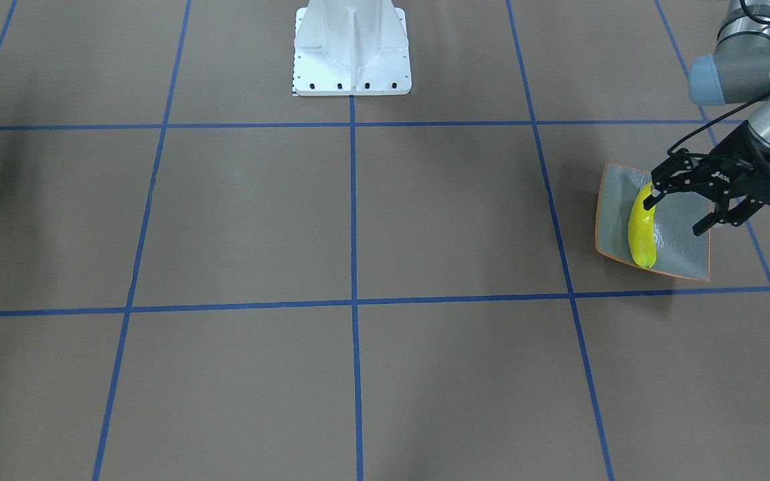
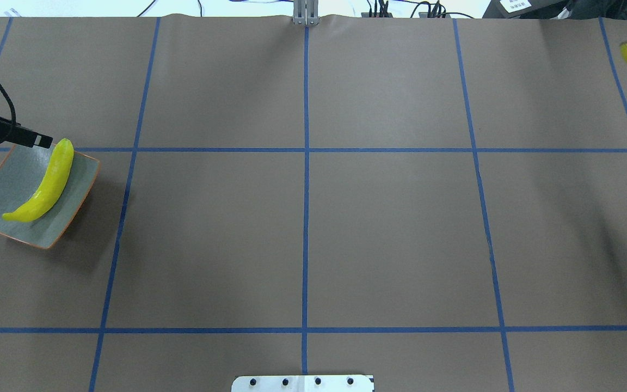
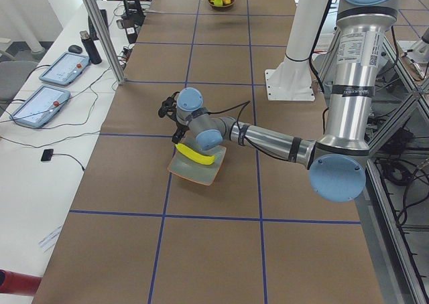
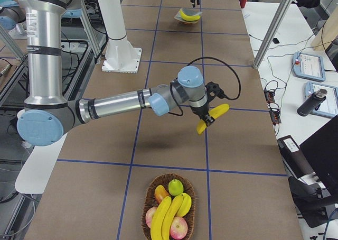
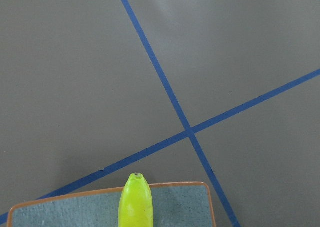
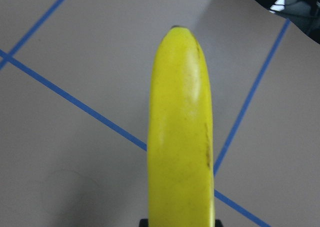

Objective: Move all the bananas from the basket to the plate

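My matt black left pincer (image 1: 678,214), glossy smooth banana (image 6: 182,137), shiny glazed plate (image 2: 6,182), matt paper-covered table (image 2: 389,228), woven wicker basket (image 4: 168,176).

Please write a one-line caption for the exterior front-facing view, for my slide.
Open left gripper hovering close over the plate, where one banana lies.

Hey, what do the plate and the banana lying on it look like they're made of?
The plate looks like glazed ceramic: a glossy grey-green face with soft reflections and a thin orange rim, though coated plastic is possible. The banana looks like moulded plastic: uniformly bright yellow, shiny, with no bruises.
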`<state>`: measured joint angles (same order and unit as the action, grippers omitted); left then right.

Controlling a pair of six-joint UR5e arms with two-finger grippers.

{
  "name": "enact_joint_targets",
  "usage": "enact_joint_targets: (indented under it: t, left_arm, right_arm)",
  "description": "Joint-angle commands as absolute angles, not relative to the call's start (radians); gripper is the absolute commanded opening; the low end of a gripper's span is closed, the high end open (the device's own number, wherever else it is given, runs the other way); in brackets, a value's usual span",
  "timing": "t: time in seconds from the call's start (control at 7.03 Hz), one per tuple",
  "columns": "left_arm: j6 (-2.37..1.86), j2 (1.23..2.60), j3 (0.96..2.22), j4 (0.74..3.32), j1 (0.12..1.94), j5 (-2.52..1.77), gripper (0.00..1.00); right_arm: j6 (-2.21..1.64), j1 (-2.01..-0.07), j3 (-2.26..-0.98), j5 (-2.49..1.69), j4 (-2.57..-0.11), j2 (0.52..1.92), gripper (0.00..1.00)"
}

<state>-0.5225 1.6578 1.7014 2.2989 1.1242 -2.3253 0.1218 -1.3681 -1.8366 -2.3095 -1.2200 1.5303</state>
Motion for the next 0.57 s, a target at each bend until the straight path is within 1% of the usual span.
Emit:
enact_joint_targets:
  t: [0.0, 0.28, 0.43]
  left_arm:
    - [-0.526, 1.739, 1.703, 2.295, 1.123, -2.327, 1.00]
    - [-0.743, 1.820, 1.710, 2.299, 1.121, -2.326, 1.00]
    - [-0.849, 1.872, 1.721, 2.302, 1.120, -2.327, 1.00]
  right_arm:
    - [-0.075, -1.187, -1.836, -2.297, -1.219, 1.343, 0.00]
    - [-0.316, -1.025, -1.836, -2.165, -1.223, 1.209, 0.00]
    - [-0.427, -0.975, -1.841, -2.120, -1.221, 1.172, 0.00]
